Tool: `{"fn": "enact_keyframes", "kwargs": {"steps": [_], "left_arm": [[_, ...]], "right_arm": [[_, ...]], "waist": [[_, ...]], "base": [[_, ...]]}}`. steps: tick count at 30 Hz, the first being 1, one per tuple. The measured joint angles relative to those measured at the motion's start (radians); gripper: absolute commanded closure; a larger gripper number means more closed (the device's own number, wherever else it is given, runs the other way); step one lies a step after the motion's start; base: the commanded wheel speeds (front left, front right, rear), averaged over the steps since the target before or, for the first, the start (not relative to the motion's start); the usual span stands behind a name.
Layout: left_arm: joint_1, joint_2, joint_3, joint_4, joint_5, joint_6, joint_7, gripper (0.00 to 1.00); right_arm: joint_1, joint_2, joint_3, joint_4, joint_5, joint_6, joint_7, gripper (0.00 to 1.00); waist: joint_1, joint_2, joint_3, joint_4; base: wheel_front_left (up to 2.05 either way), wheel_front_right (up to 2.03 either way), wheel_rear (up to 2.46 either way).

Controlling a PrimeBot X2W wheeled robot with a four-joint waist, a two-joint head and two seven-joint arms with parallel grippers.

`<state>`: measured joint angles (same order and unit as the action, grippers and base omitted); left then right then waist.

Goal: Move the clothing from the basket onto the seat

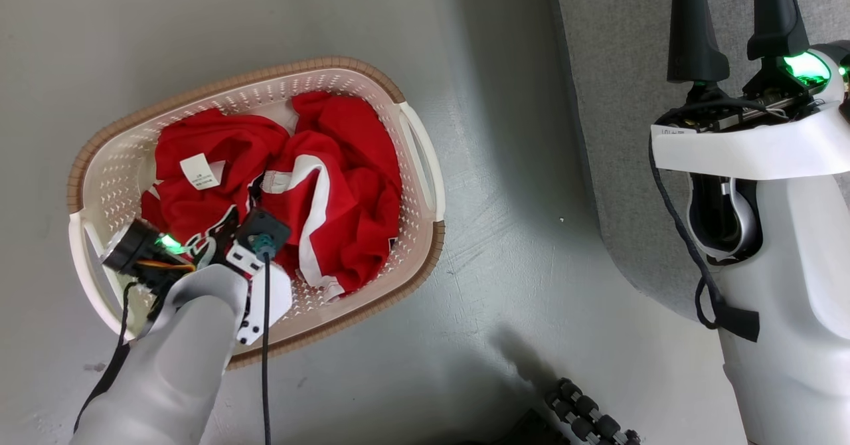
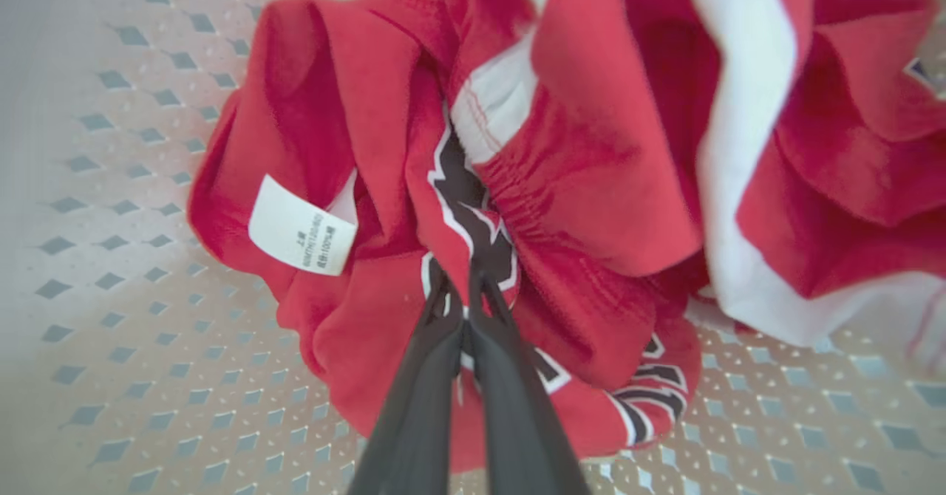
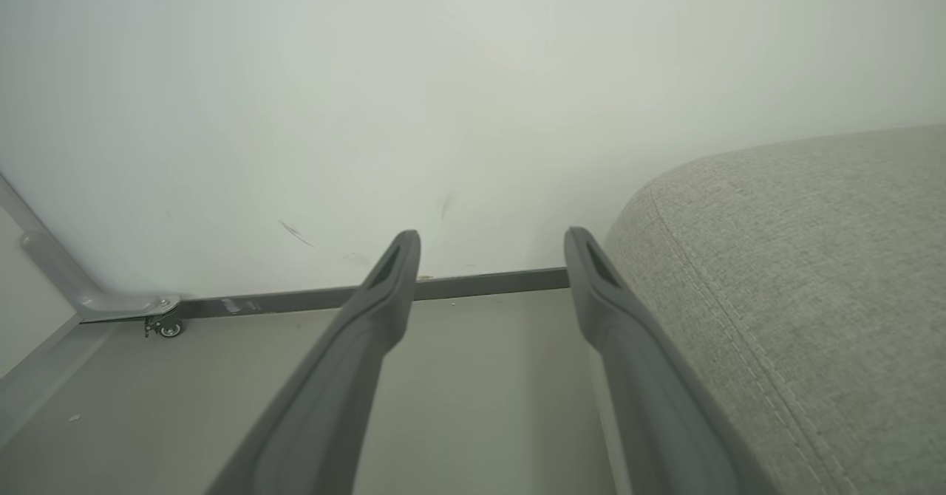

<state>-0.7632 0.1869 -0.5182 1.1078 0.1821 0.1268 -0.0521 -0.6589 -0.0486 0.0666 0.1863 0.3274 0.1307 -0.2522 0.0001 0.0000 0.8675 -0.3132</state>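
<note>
The red clothing with white stripes lies crumpled in the cream basket on the floor. My left gripper reaches down into the basket and is shut on a fold of the red clothing beside black-and-white lettering. A white care tag shows on the garment to its left. In the head view the left gripper's fingertips are hidden under its wrist. My right gripper stands open and empty, held up beside the grey seat. The seat rises at the right of the basket.
Grey floor separates the basket from the seat. A wall and a metal floor rail with a small castor lie ahead of the right gripper. Black ribbed wheel parts of my base show at the bottom.
</note>
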Motion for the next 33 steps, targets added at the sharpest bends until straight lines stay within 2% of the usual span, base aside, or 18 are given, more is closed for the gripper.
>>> {"fn": "enact_keyframes", "kwargs": {"steps": [16, 33], "left_arm": [[-0.002, -0.012, 0.010, -0.026, -0.019, -0.004, -0.088, 1.00], [0.006, -0.058, 0.022, -0.082, -0.058, -0.003, -0.173, 1.00]], "right_arm": [[0.001, 0.000, -0.020, 0.025, -0.015, 0.000, 0.000, 0.00], [0.010, -0.001, -0.033, 0.052, -0.038, 0.000, 0.000, 0.00]], "waist": [[0.0000, 0.0000, -0.057, 0.029], [0.0000, 0.0000, -0.147, 0.079]], "base": [[0.00, 0.00, 0.00], [0.00, 0.00, 0.00]]}}
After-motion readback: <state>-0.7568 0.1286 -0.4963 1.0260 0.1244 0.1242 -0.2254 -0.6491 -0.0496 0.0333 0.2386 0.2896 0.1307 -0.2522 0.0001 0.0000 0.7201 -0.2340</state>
